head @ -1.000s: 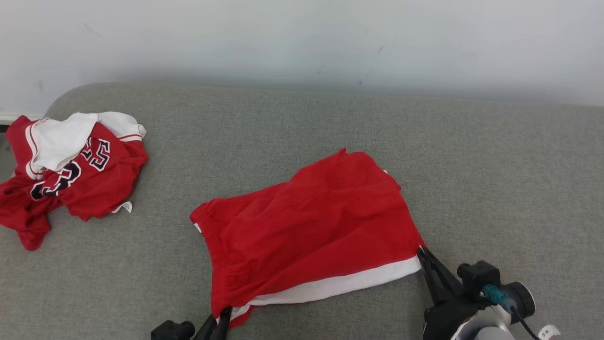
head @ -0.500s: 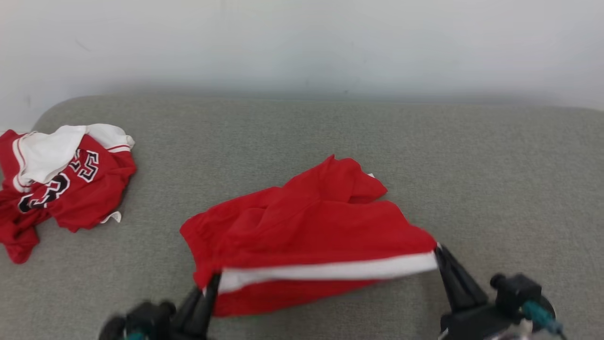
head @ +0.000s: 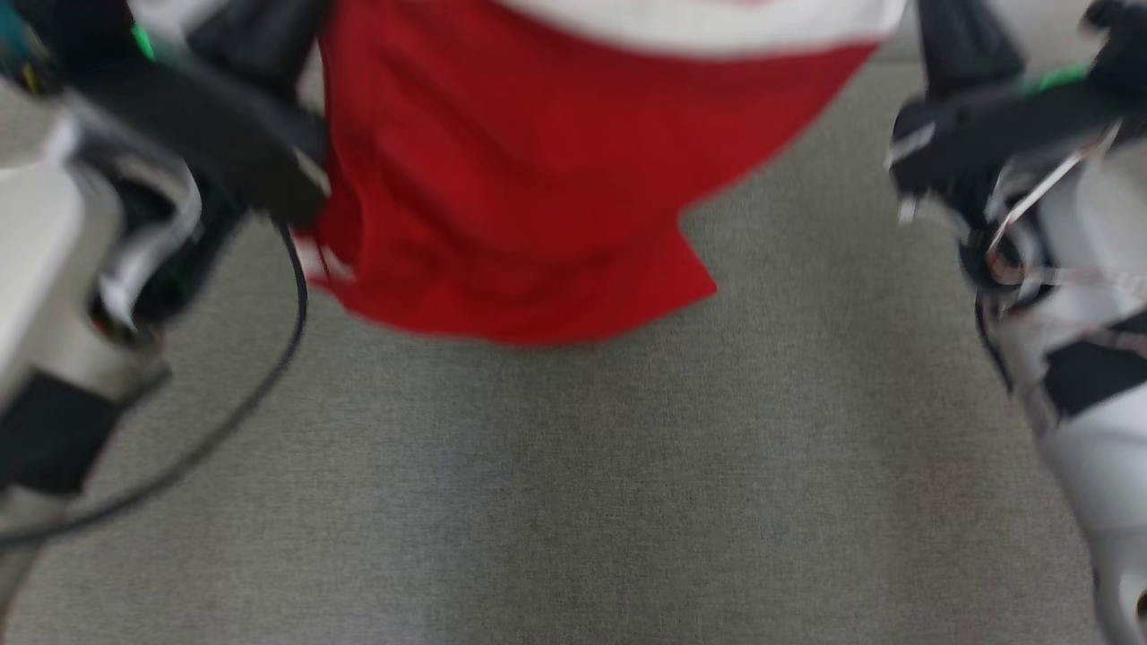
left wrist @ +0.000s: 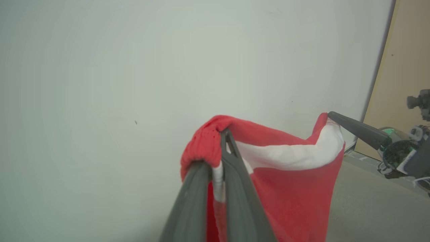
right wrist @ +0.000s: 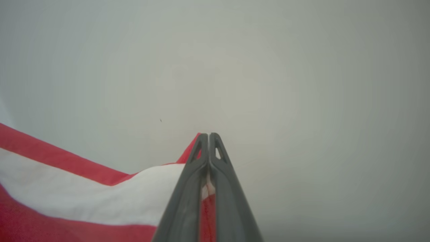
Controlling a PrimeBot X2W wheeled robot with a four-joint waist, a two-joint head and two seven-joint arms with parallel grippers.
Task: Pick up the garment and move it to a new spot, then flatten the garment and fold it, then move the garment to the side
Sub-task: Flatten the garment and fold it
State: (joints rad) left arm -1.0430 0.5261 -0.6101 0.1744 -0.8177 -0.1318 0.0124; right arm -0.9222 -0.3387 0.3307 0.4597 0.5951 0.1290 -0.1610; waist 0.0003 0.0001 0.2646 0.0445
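The garment (head: pixel 538 179) is a pair of red shorts with a white band, hanging in the air above the grey cushion (head: pixel 573 502). It is stretched between my two arms, the left arm (head: pixel 81 224) and the right arm (head: pixel 1075 269). In the left wrist view my left gripper (left wrist: pixel 224 132) is shut on the red elastic edge of the garment (left wrist: pixel 295 201). My right gripper (left wrist: pixel 331 115) pinches the far corner there. The right wrist view has my right gripper (right wrist: pixel 209 135) shut on the cloth, with the white band (right wrist: pixel 84 195) running off to the left.
Below the hanging cloth lies the grey cushion's bare surface. A pale wall (left wrist: pixel 100 84) stands behind, with a tan wooden panel (left wrist: pixel 406 67) at the right of it. A black cable (head: pixel 269 376) loops down from my left arm.
Both grippers have lifted the garment off the cushion; it now hangs between them. The head view has tipped downward and is blurred, so the red jersey at the left has left the picture.
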